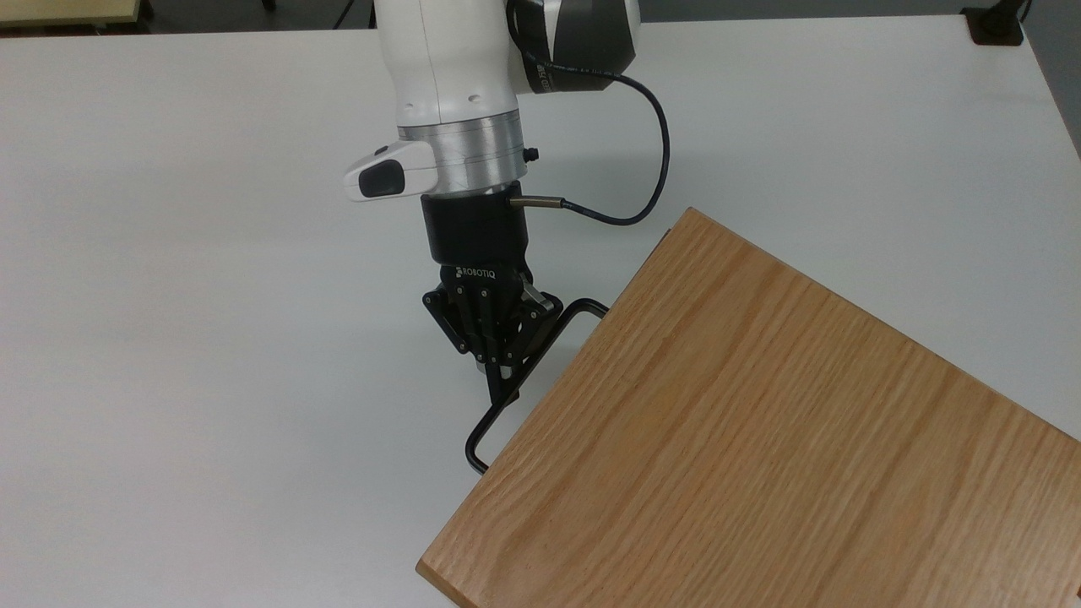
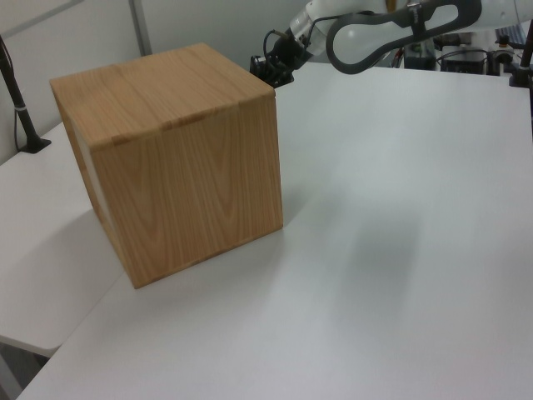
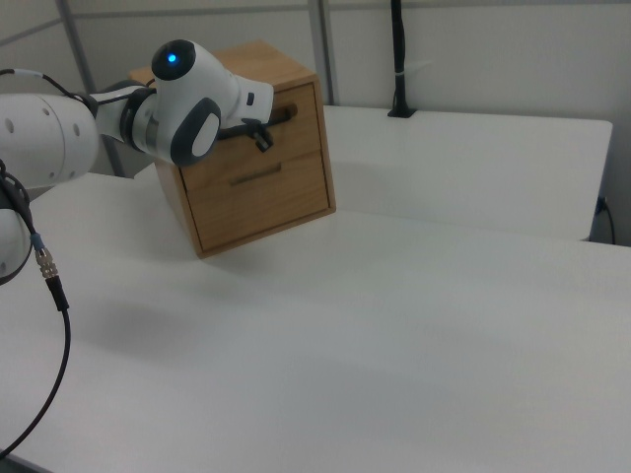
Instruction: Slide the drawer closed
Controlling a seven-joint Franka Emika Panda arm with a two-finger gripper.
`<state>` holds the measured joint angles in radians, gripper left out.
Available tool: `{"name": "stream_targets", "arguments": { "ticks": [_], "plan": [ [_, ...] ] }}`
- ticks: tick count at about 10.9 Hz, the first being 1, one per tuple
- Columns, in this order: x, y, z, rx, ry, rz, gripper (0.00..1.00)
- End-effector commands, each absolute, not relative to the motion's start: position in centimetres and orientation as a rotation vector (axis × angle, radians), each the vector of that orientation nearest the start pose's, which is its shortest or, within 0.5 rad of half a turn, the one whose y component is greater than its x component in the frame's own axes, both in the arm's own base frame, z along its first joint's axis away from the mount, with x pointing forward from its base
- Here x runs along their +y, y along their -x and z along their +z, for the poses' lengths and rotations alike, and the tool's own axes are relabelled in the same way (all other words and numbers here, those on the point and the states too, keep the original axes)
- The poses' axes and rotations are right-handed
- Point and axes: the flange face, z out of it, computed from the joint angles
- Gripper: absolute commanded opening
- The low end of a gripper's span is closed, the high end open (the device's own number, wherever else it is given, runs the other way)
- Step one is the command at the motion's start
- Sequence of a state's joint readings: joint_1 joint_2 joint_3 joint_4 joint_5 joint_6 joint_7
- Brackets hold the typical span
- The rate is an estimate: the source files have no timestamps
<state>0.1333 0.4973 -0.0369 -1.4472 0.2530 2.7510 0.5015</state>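
The drawer sits pushed in, its front flush with the wooden cabinet. In the top view it is hidden under the oak top slab, and just its black bar handle sticks out from the slab's left edge. My gripper points down at the middle of that bar with its fingers shut on it. It also appears at the cabinet's far top corner and in front of the upper drawer front.
A second drawer lies below the first. The cabinet stands on a white table with open surface around it. A black cable loops from my wrist. Black posts stand at the table edges.
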Motion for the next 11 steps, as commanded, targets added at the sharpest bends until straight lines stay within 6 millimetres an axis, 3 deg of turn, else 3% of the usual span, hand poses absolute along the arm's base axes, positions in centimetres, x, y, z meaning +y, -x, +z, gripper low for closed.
{"name": "stream_targets", "arguments": {
  "ticks": [1,5,11],
  "plan": [
    [6.4,-74.3,50.6,0.693,2.479,-0.995,0.0],
    [2.5,-71.6,52.7,0.642,2.652,-0.748,0.0],
    [-1.3,-63.7,58.8,0.595,2.933,-0.287,0.0]
  ]
}}
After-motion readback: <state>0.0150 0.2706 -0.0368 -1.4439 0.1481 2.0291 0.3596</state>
